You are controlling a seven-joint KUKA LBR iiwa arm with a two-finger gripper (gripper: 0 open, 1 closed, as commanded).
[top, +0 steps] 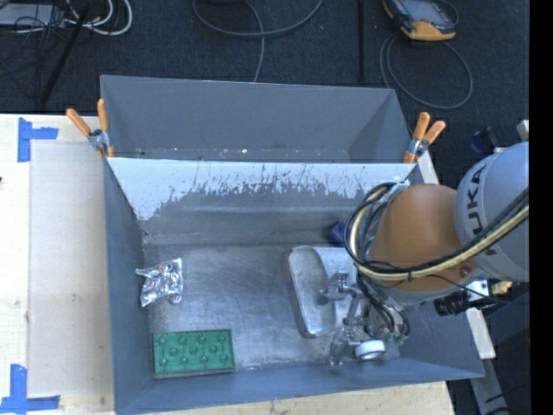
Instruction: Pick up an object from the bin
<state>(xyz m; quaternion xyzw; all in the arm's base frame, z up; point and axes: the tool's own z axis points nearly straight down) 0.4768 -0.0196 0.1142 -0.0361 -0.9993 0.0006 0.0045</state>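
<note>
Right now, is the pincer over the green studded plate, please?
No, the green studded plate lies at lower left, well apart from the pincer at right.

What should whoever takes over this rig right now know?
Gripper down in the bin's right front, beside the pale grey oblong piece; grip state unclear, no hold visible.
Also: crumpled silver wrapper at left; green studded plate front left; blue thing partly hidden behind the arm.
Done: nothing lifted.
Left: grasp and lift one thing.
</note>
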